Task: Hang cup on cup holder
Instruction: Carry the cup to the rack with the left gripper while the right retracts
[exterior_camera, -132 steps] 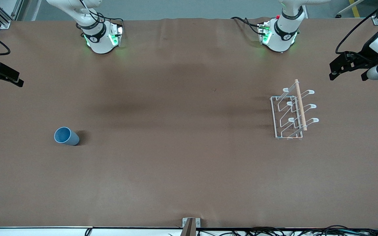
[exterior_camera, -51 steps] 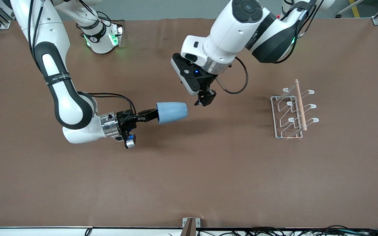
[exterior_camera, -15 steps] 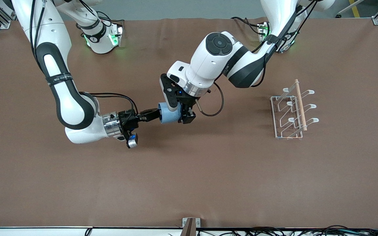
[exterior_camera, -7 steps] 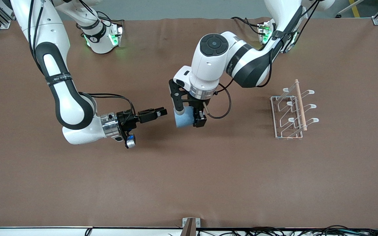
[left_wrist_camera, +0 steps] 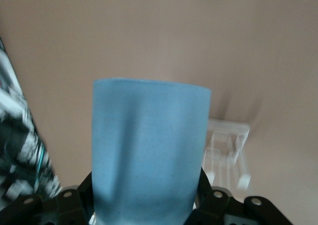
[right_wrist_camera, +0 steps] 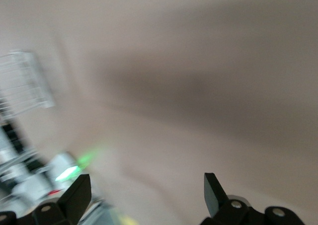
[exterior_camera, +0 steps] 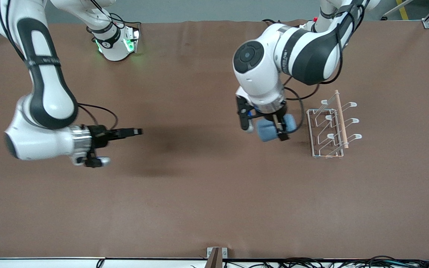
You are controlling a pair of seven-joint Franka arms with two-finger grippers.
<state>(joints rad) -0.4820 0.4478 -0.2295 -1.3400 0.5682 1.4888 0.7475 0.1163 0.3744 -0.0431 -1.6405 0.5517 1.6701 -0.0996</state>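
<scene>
My left gripper (exterior_camera: 270, 128) is shut on the light-blue cup (exterior_camera: 274, 128) and holds it on its side above the table, close beside the cup holder (exterior_camera: 330, 124). In the left wrist view the cup (left_wrist_camera: 149, 155) fills the space between the fingers, with the white wire cup holder (left_wrist_camera: 228, 153) blurred past it. The cup holder stands toward the left arm's end of the table, its wooden dowel (exterior_camera: 341, 119) along the top. My right gripper (exterior_camera: 134, 131) is open and empty above bare table toward the right arm's end; in the right wrist view its fingertips (right_wrist_camera: 213, 187) stand wide apart.
The brown table (exterior_camera: 199, 193) bears nothing else. The right arm's base (exterior_camera: 116, 41) and the left arm's base (exterior_camera: 317, 26) stand at the edge farthest from the front camera. A small bracket (exterior_camera: 216, 255) sits at the nearest edge.
My left gripper has carried the cup toward the cup holder and turned it. My right gripper, open after letting go of the cup, has drawn back toward the right arm's end.
</scene>
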